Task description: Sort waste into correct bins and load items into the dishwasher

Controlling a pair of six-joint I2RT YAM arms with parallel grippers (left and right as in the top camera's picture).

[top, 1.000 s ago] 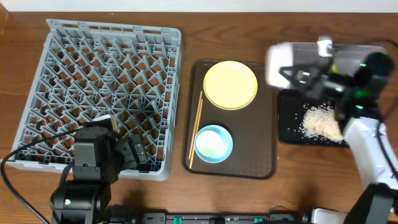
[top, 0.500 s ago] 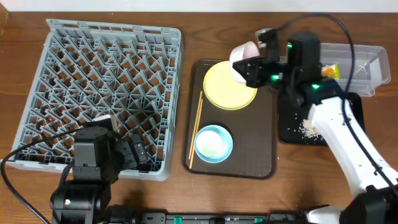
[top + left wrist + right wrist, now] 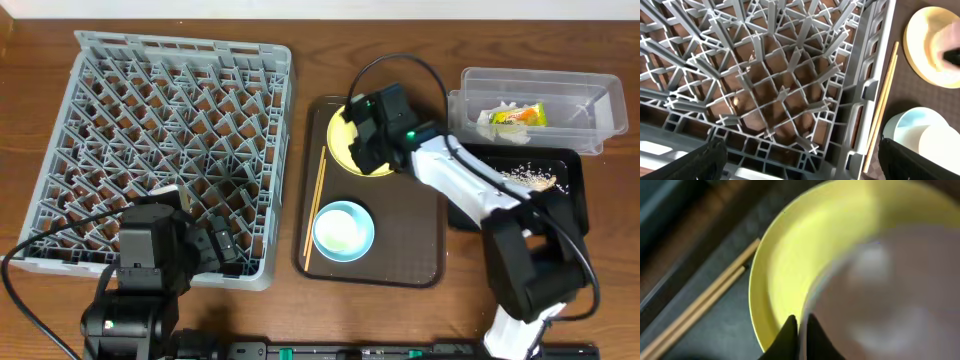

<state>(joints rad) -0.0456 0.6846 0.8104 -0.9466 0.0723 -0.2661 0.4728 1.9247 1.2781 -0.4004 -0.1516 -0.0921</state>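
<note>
My right gripper [image 3: 362, 145] is shut on the rim of the white bowl [image 3: 880, 295], low over the yellow plate [image 3: 338, 130] [image 3: 800, 255]. The arm hides the bowl in the overhead view. The blue bowl [image 3: 343, 230] and the chopsticks [image 3: 316, 205] lie on the brown tray. Rice scraps [image 3: 530, 180] lie in the black tray [image 3: 570, 200]. The wrapper [image 3: 520, 115] lies in the clear tub [image 3: 590, 85]. My left gripper [image 3: 215, 245] [image 3: 800, 165] is open and empty over the front right corner of the grey dish rack [image 3: 180, 140] [image 3: 780, 75].
The brown serving tray [image 3: 425, 250] lies between the rack and the two bins. In the left wrist view the chopsticks [image 3: 882, 100], the plate [image 3: 925, 55] and the blue bowl [image 3: 920, 140] lie right of the rack wall.
My right arm has swung left from over the black tray to the yellow plate, carrying the white bowl. The rice stays in the black tray. The left arm has not moved.
</note>
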